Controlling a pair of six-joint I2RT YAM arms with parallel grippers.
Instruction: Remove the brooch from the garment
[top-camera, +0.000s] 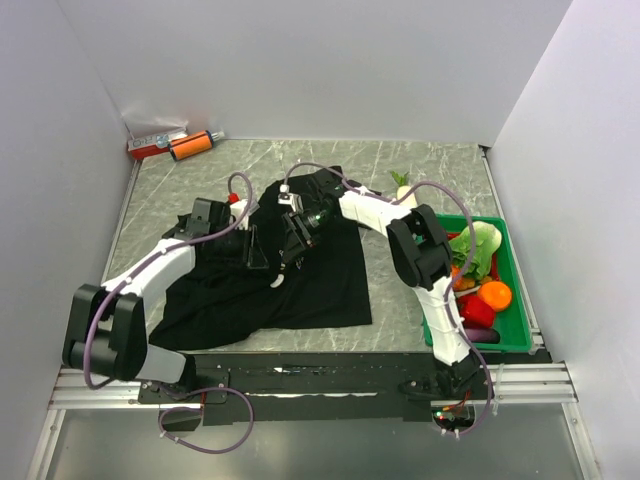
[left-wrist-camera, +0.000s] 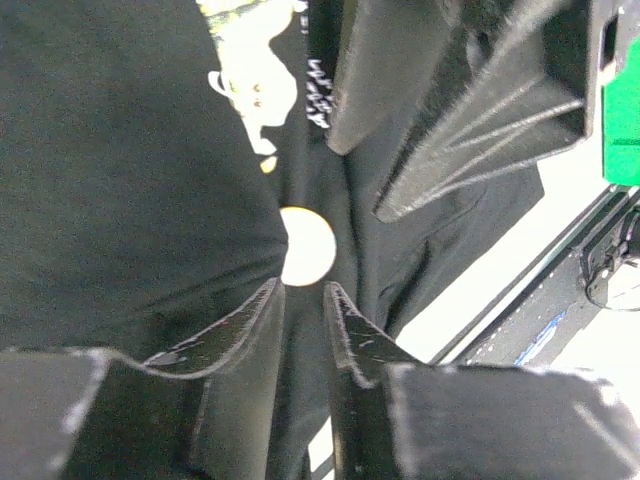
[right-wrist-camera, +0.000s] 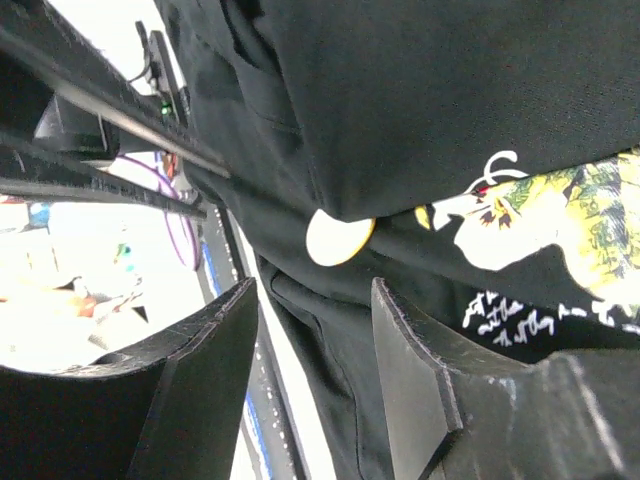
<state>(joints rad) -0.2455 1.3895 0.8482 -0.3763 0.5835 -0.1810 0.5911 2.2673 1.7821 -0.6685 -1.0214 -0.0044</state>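
The garment (top-camera: 320, 280), a black T-shirt, lies crumpled on the table, its print partly showing in the left wrist view (left-wrist-camera: 240, 60) and the right wrist view (right-wrist-camera: 560, 220). The brooch (left-wrist-camera: 307, 246), a small pale yellow disc, sits on the cloth half tucked under a fold; it also shows in the right wrist view (right-wrist-camera: 338, 240) and as a pale dot from above (top-camera: 277, 282). My left gripper (left-wrist-camera: 303, 290) is closing on a fold of the garment, tips right at the brooch. My right gripper (right-wrist-camera: 312, 285) is open, its tips just short of the brooch.
A green tray (top-camera: 515, 300) of vegetables stands at the right edge. An orange and red tool pair (top-camera: 170, 147) lies at the back left corner. The right gripper's fingers (left-wrist-camera: 450, 120) hang close beside the left gripper. The table's front rail (top-camera: 320, 385) is near.
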